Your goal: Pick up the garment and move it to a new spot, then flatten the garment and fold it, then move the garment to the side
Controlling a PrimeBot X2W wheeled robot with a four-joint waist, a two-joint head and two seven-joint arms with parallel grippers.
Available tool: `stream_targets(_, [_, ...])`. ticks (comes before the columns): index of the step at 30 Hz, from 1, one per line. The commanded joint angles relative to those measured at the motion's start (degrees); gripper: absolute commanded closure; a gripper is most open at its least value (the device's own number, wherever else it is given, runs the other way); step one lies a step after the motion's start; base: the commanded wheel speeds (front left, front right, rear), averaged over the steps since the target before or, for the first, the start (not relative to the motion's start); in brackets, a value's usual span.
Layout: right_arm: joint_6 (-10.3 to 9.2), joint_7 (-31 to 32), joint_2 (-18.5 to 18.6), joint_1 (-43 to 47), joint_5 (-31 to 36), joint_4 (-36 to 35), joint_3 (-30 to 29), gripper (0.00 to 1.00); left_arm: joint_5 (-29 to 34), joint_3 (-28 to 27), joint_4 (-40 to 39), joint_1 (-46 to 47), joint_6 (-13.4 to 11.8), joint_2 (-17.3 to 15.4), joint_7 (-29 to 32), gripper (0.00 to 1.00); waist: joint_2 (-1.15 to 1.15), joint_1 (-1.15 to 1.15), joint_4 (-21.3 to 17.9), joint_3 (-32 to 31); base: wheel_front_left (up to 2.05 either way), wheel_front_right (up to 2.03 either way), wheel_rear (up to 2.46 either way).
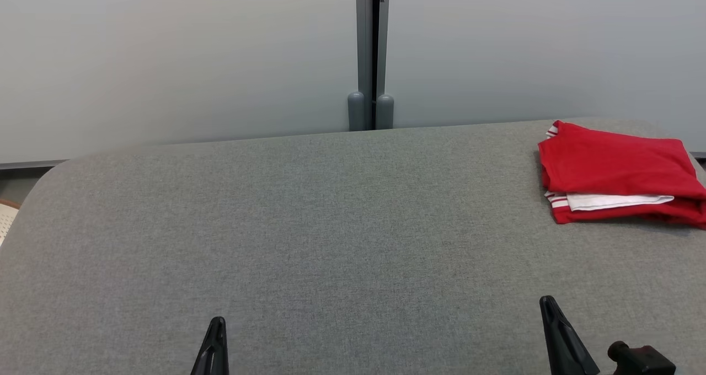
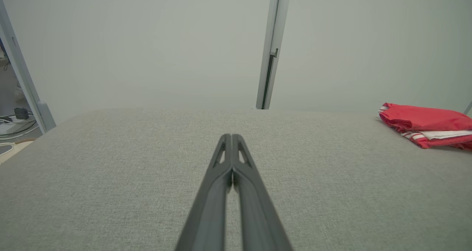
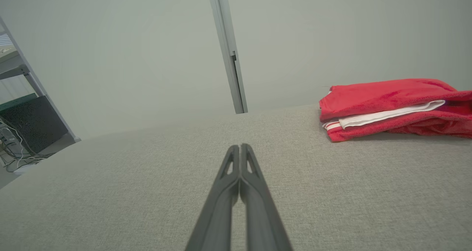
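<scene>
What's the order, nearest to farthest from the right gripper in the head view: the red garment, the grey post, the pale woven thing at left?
From the right gripper:
1. red garment, just ahead, on the right.
2. grey post, behind the table's far edge, middle.
3. pale woven thing, beyond the table's left end.

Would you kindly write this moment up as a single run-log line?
garment: red, folded, far right of grey surface | left pincer: shut, empty | right pincer: shut, empty | stage: garment lies folded at the side
</scene>
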State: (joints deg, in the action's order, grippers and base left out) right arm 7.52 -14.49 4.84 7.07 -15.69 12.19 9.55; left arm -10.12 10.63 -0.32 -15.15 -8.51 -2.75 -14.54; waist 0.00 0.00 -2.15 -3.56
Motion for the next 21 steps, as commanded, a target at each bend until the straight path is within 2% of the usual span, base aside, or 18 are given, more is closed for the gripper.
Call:
stream_targets(1, [0.00, 0.4, 0.2, -1.2, -2.2, -1.0, -0.5, 1.00, -2.3, -0.5, -0.9, 0.8, 0.5, -0.3, 0.3, 1.00, 0.00, 0.00, 0.0, 0.0, 0.00, 0.00, 0.00])
stream_targets(21, [-0.01, 4.7, 0.8, -4.6, -22.8, -0.2, -3.2, 1.00, -24.7, -3.1, 3.9, 6.7, 4.9, -1.6, 4.4, 1.00, 0.00, 0.00, 0.4, 0.6, 0.00, 0.00, 0.00])
